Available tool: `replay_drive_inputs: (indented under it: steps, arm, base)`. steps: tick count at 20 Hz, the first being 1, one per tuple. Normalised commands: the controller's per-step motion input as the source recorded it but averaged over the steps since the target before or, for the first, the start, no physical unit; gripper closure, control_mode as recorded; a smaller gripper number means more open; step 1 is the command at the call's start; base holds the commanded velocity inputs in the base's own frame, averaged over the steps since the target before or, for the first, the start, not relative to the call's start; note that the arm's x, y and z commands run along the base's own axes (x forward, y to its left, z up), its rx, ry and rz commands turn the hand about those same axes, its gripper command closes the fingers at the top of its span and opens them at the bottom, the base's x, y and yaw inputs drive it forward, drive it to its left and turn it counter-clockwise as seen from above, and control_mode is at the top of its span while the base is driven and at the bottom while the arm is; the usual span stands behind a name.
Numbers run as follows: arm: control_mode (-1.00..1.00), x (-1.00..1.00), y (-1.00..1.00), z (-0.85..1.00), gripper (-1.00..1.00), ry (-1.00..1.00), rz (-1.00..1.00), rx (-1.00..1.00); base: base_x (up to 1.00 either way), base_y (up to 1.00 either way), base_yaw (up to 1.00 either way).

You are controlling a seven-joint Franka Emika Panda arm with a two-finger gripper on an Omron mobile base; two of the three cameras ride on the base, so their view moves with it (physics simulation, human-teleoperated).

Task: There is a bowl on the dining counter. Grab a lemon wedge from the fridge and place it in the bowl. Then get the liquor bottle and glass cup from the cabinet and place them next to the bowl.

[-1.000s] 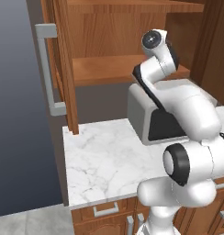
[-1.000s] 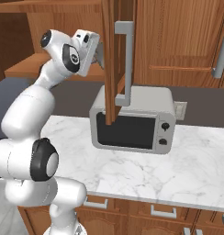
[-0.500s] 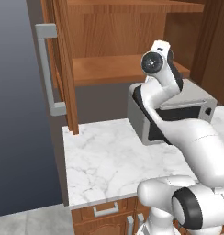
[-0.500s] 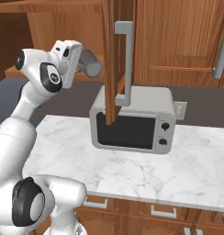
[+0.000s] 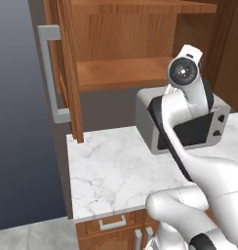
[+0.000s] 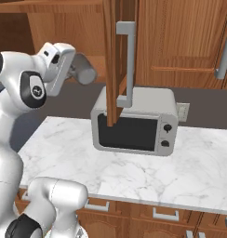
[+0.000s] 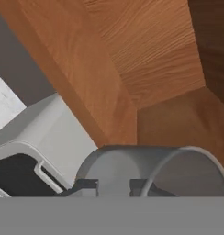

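Warm brown wooden cabinet [image 5: 116, 49], grey microwave [image 6: 134, 122] with black door, white grey-veined marble counter [image 5: 111, 171], grey glass cup [image 7: 150, 170].

1 glass cup [image 6: 83, 72], 1 microwave [image 6: 134, 122]

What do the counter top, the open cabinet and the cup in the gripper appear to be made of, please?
Counter top: polished marble, white with grey veining. Cabinet: reddish-brown wood, grain visible, smooth finish. Glass cup: plain matte grey as rendered, so its material is unclear; held in the gripper.
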Motion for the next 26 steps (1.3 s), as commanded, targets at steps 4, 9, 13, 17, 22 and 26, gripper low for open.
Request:
replay_drive_inputs:
  steps: [4, 9, 13, 17, 22, 26]
  arm:
    - [-1.0, -0.83, 0.01, 0.0, 1.0, -0.11, -0.02, 0.0]
    - [-1.0, -0.85, 0.0, 0.0, 1.0, -0.18, -0.03, -0.01]
    - [1.0, -0.65, 0.0, 0.0, 1.0, -0.09, -0.04, 0.0]
    - [1.0, 0.0, 0.0, 0.0, 1.0, 0.0, 0.0, 0.0]
    - [1.0, 0.0, 0.0, 0.0, 1.0, 0.0, 0.0, 0.0]
    - [1.0, 0.0, 0.0, 0.0, 1.0, 0.0, 0.0, 0.0]
  base:
    - [0.0, 0.0, 0.0]
    - [0.0, 0.0, 0.0]
    - [-0.24, 0.0, -0.02]
    - [-0.97, 0.0, -0.09]
    - [-0.91, 0.19, -0.09]
    - [-0.78, 0.49, -0.1]
